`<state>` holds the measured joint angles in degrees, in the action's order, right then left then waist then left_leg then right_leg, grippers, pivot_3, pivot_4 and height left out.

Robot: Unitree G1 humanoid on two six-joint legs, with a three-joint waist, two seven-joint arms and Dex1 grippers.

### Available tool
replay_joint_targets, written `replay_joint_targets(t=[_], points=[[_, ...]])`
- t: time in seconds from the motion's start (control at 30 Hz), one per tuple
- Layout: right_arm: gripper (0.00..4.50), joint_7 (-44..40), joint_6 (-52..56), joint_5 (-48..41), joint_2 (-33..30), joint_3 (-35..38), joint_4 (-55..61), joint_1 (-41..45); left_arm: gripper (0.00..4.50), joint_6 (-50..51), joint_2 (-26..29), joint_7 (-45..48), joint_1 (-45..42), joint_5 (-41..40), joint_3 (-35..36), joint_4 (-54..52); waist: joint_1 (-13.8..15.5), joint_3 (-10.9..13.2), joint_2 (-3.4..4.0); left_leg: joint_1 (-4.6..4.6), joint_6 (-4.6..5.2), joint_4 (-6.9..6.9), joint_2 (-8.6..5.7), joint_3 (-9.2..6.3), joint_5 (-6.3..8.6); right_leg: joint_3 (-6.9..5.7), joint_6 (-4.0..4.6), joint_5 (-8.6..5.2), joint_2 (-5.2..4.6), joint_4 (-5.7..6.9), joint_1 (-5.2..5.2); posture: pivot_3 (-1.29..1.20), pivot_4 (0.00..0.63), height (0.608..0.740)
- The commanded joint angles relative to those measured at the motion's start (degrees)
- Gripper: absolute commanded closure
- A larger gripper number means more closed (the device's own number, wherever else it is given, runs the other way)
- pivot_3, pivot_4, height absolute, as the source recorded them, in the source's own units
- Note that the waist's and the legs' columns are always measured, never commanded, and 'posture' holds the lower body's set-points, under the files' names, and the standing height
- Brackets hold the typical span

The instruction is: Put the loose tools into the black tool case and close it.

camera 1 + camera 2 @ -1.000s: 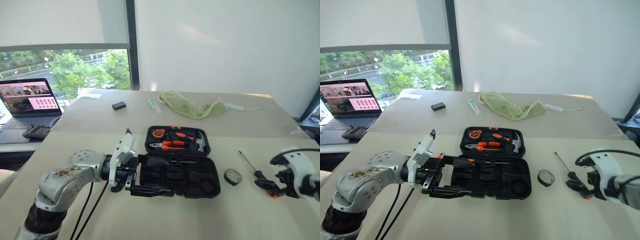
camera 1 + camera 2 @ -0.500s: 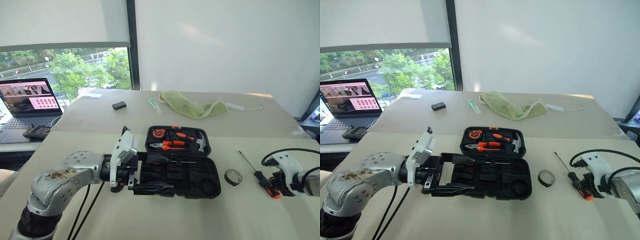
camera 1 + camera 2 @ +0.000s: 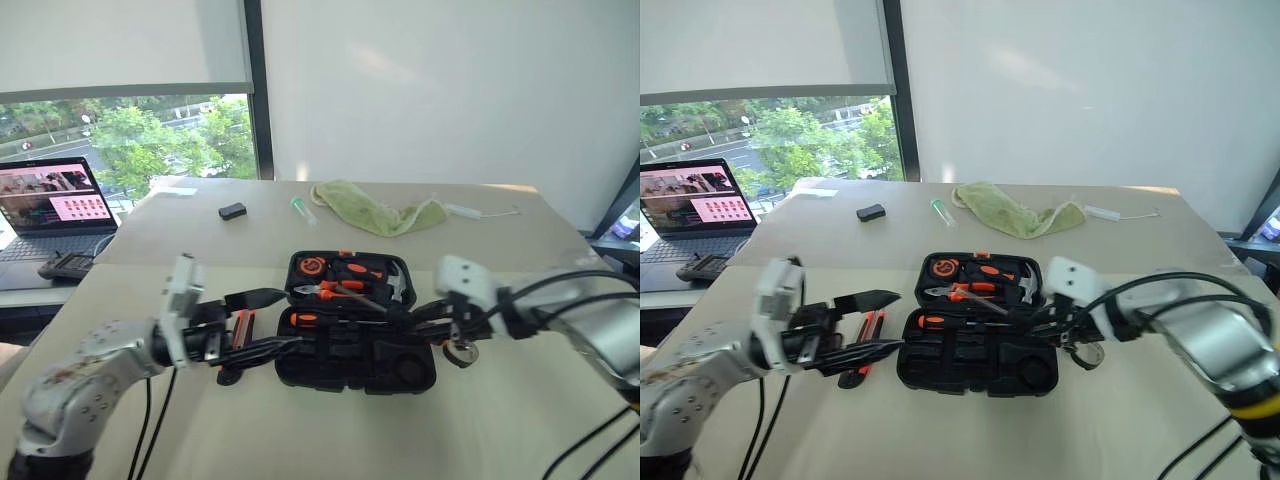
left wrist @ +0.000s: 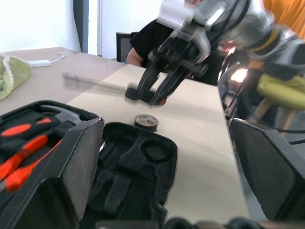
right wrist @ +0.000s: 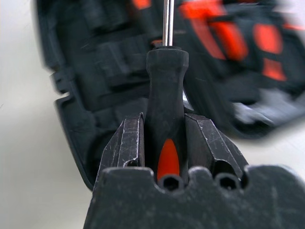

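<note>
Counter (image 3: pixel 300 440): pale, carrying all items; every place below is given from the black tool case. Black tool case (image 3: pixel 355 362): lying open at the middle of the counter, lid half farther from the robot, tray half nearer; not yet closed. In the lid half sit orange-handled pliers (image 3: pixel 335 290) and a steel-headed hammer (image 3: pixel 400 286), which are no part of the loose set. In the tray half, at its end toward the left pincer, one orange-and-black handle (image 3: pixel 300 320) appears seated in a slot; what tool it is cannot be told. Right pincer (image 5: pixel 164 138): over the case's right end, pressed onto the black-and-orange handle of a long screwdriver (image 5: pixel 166 114), whose shaft reaches out over the open case; the tool is carried, not yet placed. Left pincer (image 3: pixel 262 320): just off the case's left edge, fingers spread wide, holding nothing. Utility knife (image 3: pixel 867 335): orange and black, on the counter just left of the case, under the left pincer; still loose. Roll of tape (image 4: pixel 146 122): on the counter just right of the case. Judgement: one tool likely stowed, one in transit, the knife outstanding, the tester pen not made out, closing left for last.
</note>
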<state>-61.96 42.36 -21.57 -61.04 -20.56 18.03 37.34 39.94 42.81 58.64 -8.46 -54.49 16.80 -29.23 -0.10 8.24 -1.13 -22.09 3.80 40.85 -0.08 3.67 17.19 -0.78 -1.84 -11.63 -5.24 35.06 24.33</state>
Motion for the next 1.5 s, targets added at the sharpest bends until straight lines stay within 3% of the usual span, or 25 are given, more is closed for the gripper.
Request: replay_joint_targets(t=[0.03, 0.27, 0.7, 0.77, 0.83, 1.07, 1.2, 1.33, 1.5], points=[[3.58, -4.6, -7.1, 9.4, 2.9, -6.1, -9.1, 5.3, 0.00, -1.4, 3.5, 4.8, 5.6, -0.6, 5.4, -0.3, 0.2, 0.0, 0.01, -0.01, -0.04, 0.00, -0.01, 0.01, -0.02, -0.04, -0.01, 0.00, -0.03, 0.01, 0.01, 0.00, 0.150, 0.740], [3.58, -12.9, -16.2, 18.5, 7.8, -12.1, -19.9, 10.3, 0.00, -4.6, 5.1, 8.2, 17.0, 2.3, 11.1, -0.2, 0.4, 0.1, 0.05, -0.23, -0.37, -0.05, -0.02, 0.10, -0.19, -0.08, -0.01, -0.02, -0.08, -0.09, 0.23, 0.00, 0.150, 0.740], [3.58, -17.9, -18.4, 25.3, 11.5, -12.8, -23.7, 10.6, 0.00, -6.1, 4.1, 5.7, 18.7, 2.1, 10.0, -2.2, 0.8, 0.1, 0.08, -0.16, -0.40, -0.08, -0.02, 0.02, -0.12, -0.19, 0.05, -0.01, -0.25, 0.00, 0.18, 0.00, 0.150, 0.740], [2.58, -17.4, -18.7, 25.0, 12.2, -11.7, -23.5, 10.3, 0.00, -6.4, 3.9, 5.8, 19.4, 2.3, 9.9, -2.3, 0.8, 0.1, 0.08, -0.17, -0.40, -0.08, -0.03, 0.02, -0.11, -0.19, 0.05, -0.01, -0.28, 0.00, 0.19, 0.00, 0.150, 0.740], [2.11, -17.0, -18.0, 24.7, 12.2, -10.3, -22.1, 9.7, 0.00, -6.6, 3.6, 5.9, 20.2, 2.5, 9.9, -2.6, 0.7, 0.1, 0.08, -0.18, -0.40, -0.08, -0.03, 0.02, -0.11, -0.21, 0.06, -0.02, -0.29, -0.02, 0.18, 0.00, 0.150, 0.740], [2.11, -20.3, -8.5, 13.3, 9.9, 0.8, -11.2, 6.6, 0.00, -7.8, 2.8, 6.1, 21.4, 3.2, 9.1, -2.1, 0.6, 0.1, 0.12, -0.26, -0.48, -0.16, 0.04, 0.02, -0.07, -0.17, 0.10, -0.05, -0.26, 0.00, 0.38, 0.00, 0.150, 0.740], [3.17, -14.4, -1.1, 5.5, 13.4, 10.4, -7.7, 2.1, 0.00, -8.3, 2.0, 4.9, 21.0, 3.3, 8.3, -1.4, 0.6, 0.1, 0.12, -0.24, -0.37, -0.17, 0.06, 0.01, 0.01, -0.13, 0.13, -0.03, -0.58, 0.03, 0.37, 0.00, 0.150, 0.740], [4.41, -2.5, -3.1, 3.0, 21.5, 18.4, -4.7, -9.4, 0.00, -9.0, 0.6, 3.4, 20.6, 3.9, 7.2, -0.9, 0.8, 0.1, 0.04, -0.14, -0.24, -0.19, 0.05, -0.20, 0.09, -0.15, 0.14, -0.03, -0.81, 0.02, 0.17, 0.00, 0.150, 0.740], [4.41, 10.3, -9.1, 9.0, 29.0, 17.0, -7.7, -17.6, 0.00, -9.2, -0.4, 2.3, 20.4, 4.2, 6.4, -1.0, 0.5, 0.1, 0.13, -0.20, -0.58, -0.20, -0.05, -0.15, -0.11, -0.16, 0.14, -0.02, -0.84, 0.15, 0.30, 0.00, 0.150, 0.740]])
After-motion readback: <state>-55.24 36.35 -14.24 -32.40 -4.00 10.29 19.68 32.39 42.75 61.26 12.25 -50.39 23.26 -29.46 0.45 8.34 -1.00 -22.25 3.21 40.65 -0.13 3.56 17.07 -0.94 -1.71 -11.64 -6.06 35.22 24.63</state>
